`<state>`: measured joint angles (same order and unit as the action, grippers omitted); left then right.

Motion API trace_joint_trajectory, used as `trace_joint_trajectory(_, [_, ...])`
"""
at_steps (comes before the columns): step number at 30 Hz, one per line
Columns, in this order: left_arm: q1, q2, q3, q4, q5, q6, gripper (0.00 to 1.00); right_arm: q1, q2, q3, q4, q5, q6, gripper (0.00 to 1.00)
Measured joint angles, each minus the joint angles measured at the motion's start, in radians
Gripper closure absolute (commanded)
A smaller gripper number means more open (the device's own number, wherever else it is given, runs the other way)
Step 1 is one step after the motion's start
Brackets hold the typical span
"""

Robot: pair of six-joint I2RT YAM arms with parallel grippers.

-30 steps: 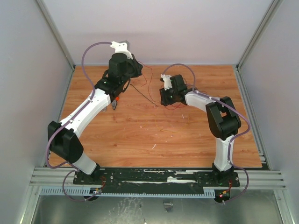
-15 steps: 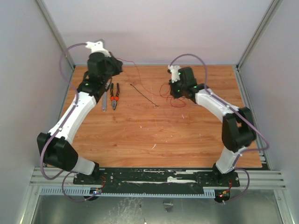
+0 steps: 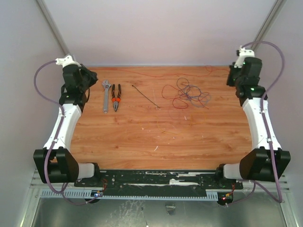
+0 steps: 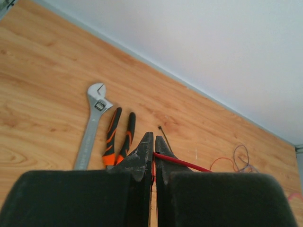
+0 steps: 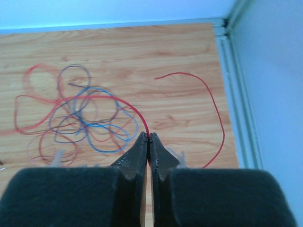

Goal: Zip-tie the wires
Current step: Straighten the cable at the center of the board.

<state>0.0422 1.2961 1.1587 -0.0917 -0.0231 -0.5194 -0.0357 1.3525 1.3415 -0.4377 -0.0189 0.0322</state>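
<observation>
1 second ago I had both arms hunched together over the far middle of the wood-grain tabletop (image 3: 142, 137). Now they have swung out to opposite walls, and the right gripper (image 5: 149, 138) has only just clamped, its jaws pressed together on a thin red wire (image 5: 124, 105). The left gripper (image 4: 152, 142) is likewise pinched shut on a red strand. From above, a red line runs along the far edge between the 2 arms, so I judge it is 1 wire drawn out straight, though I cannot trace it the whole way. The loose tangle of thin glossy wires (image 3: 185, 94), with red, maroon, purple and blue loops, lies slack and curly right of centre. The thin dark straight plastic zip tie (image 3: 146, 96) lies flat and untouched between that tangle and the orange-handled pliers (image 3: 115, 97), which sit just beside the grey metal adjustable wrench (image 3: 106, 94). Nothing is bundled yet, so I judge the tying itself has not begun.
</observation>
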Motion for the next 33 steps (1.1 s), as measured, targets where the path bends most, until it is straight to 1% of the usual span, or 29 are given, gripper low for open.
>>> trace_joint_trajectory(6, [0.047, -0.005, -0.079, 0.017, 0.036, -0.023, 1.0, -0.131, -0.013, -0.007, -0.039, 0.029, 0.003, 1.0])
trace_joint_trajectory(12, [0.048, -0.011, -0.138, 0.023, 0.051, -0.029, 1.0, -0.254, -0.013, -0.031, -0.093, 0.101, 0.013, 1.0])
trace_joint_trajectory(15, [0.048, -0.017, -0.157, 0.034, 0.064, -0.039, 1.0, -0.294, -0.015, -0.041, -0.096, 0.124, 0.018, 1.0])
trace_joint_trajectory(16, [0.048, -0.041, -0.205, 0.059, 0.114, -0.064, 1.0, -0.298, -0.017, -0.049, -0.096, 0.128, 0.019, 1.0])
trace_joint_trajectory(17, [0.048, -0.042, -0.207, 0.06, 0.115, -0.064, 1.0, -0.299, -0.021, -0.071, -0.098, 0.131, 0.021, 1.0])
trace_joint_trajectory(20, [0.023, -0.082, -0.284, 0.088, 0.145, -0.088, 1.0, -0.298, -0.038, -0.128, -0.079, 0.129, 0.025, 1.0])
trace_joint_trajectory(25, [-0.061, -0.126, -0.4, 0.092, 0.187, -0.113, 1.0, -0.301, -0.063, -0.244, -0.066, 0.14, 0.031, 1.0])
trace_joint_trajectory(31, [-0.178, -0.162, -0.528, 0.122, 0.201, -0.14, 1.0, -0.312, -0.064, -0.315, -0.037, 0.152, 0.047, 1.0])
trace_joint_trajectory(33, [-0.2, -0.163, -0.578, 0.144, 0.203, -0.156, 1.0, -0.314, -0.064, -0.338, -0.013, 0.15, 0.05, 1.0])
